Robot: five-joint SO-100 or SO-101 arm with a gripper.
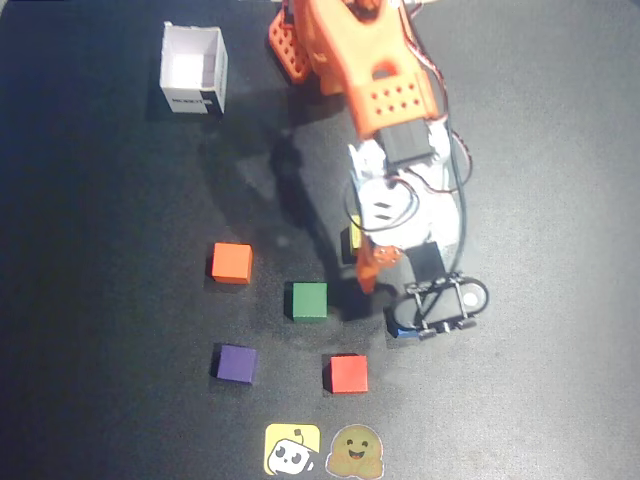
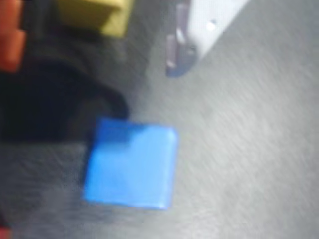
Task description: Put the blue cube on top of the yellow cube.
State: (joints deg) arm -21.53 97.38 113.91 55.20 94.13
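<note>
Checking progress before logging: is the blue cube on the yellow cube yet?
No. The blue cube lies on the mat, apart from the yellow cube.

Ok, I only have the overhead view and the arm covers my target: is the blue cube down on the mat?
Observer: Yes. The wrist view shows the blue cube sitting on the dark mat, its whole top face showing.
Operator: Is anything touching it?
Observer: No. The white jaw sits higher in that view, with bare mat between it and the cube.
Operator: And the yellow cube?
Observer: The yellow cube is at the wrist view's top edge, apart from the blue one.
</note>
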